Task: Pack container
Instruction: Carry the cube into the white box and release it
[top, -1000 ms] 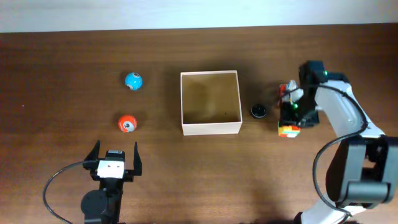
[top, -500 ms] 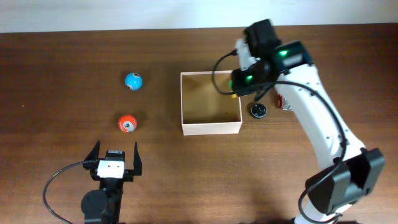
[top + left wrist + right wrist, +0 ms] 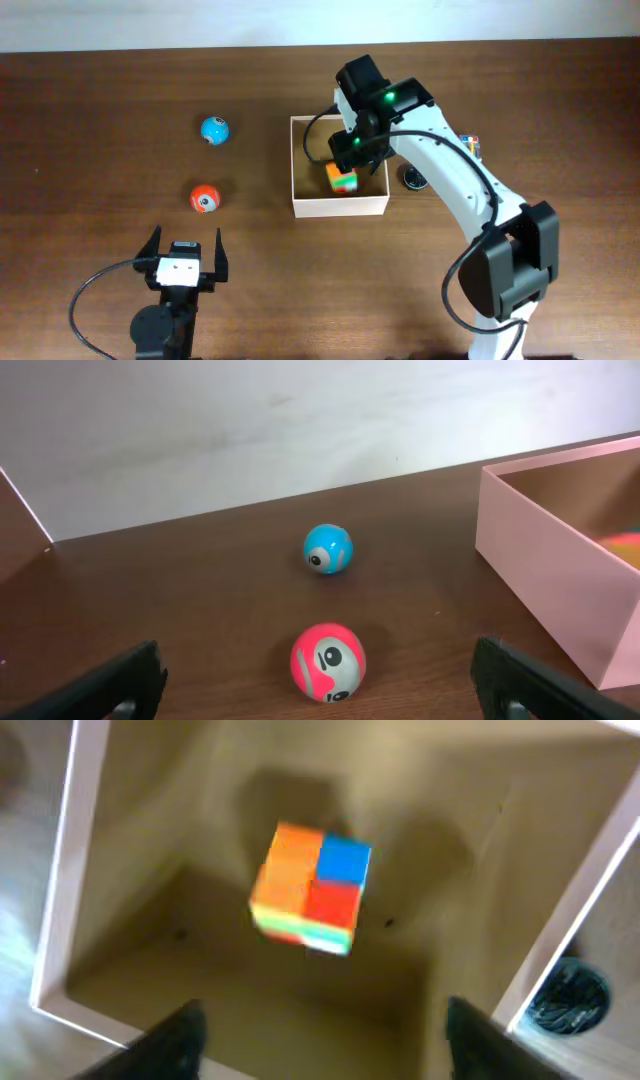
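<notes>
Right gripper (image 3: pixel 327 1042) over container (image 3: pixel 140 830), cube (image 3: pixel 312 888) seemingly loose.

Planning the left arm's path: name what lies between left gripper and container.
Only bare tabletop up to the container, by the overhead view; the orange ball sits off that line, ahead of the left gripper.

Container (image 3: pixel 339 206): white outer walls, tan inside.
Cube (image 3: pixel 312 886) within: orange, blue, red squares; lower band blurred, perhaps green and yellow.
Blue ball (image 3: pixel 214 129): white eye spot with dark pupil.
Orange-red ball (image 3: pixel 204 198): white-grey eye patch.
Worktop (image 3: pixel 100 120): dark brown wood grain.
</notes>
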Controlling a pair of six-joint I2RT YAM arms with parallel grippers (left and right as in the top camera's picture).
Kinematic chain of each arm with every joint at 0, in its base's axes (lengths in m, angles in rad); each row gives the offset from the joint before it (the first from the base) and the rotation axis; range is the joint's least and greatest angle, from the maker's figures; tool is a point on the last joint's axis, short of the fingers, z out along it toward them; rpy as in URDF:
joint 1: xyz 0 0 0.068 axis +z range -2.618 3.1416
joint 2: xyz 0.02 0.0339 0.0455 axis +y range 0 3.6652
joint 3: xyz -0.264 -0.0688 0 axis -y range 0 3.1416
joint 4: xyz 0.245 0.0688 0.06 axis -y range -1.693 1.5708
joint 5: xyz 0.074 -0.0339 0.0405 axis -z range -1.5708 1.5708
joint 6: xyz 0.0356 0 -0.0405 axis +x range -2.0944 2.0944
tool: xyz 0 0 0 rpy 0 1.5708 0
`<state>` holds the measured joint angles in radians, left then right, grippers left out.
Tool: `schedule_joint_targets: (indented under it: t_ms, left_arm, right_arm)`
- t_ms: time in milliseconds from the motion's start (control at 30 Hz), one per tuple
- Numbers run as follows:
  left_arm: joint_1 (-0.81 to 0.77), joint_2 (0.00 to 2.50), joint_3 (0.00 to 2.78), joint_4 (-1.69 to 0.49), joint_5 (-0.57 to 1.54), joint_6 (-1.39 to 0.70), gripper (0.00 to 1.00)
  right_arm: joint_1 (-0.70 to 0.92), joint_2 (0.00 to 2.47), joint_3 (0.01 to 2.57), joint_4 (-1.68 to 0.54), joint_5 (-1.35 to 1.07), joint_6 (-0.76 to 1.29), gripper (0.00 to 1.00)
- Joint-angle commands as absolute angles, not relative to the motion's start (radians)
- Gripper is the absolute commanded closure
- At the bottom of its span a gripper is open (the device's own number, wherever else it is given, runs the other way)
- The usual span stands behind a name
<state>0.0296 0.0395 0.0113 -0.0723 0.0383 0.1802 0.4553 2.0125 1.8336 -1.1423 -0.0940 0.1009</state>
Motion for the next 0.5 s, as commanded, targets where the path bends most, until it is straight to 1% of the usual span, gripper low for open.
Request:
schedule_joint_targets:
  t_ms: [0, 67, 133, 333, 467]
  left_arm:
    - [0.036, 0.04, 0.009, -0.079, 0.057, 0.196, 0.01]
    - [0.036, 0.04, 0.009, -0.079, 0.057, 0.196, 0.01]
    - [0.036, 0.04, 0.009, -0.079, 0.057, 0.196, 0.01]
    - [0.036, 0.04, 0.009, -0.079, 0.057, 0.196, 0.01]
    - [0.036, 0.04, 0.009, -0.079, 0.057, 0.196, 0.01]
  right_arm:
    - [0.458, 2.011, 1.855, -1.136, -0.088, 0.109, 0.2]
    - [0.451, 2.009, 1.873, -1.149, -0.084, 0.11, 0.08]
    - [0.439, 2.008, 1.903, -1.18, -0.056, 0.11, 0.01]
    - [0.346, 2.008, 2.038, -1.348, 0.104, 0.187, 0.01]
    - [0.233, 2.008, 2.077, -1.406, 0.112, 0.196, 0.01]
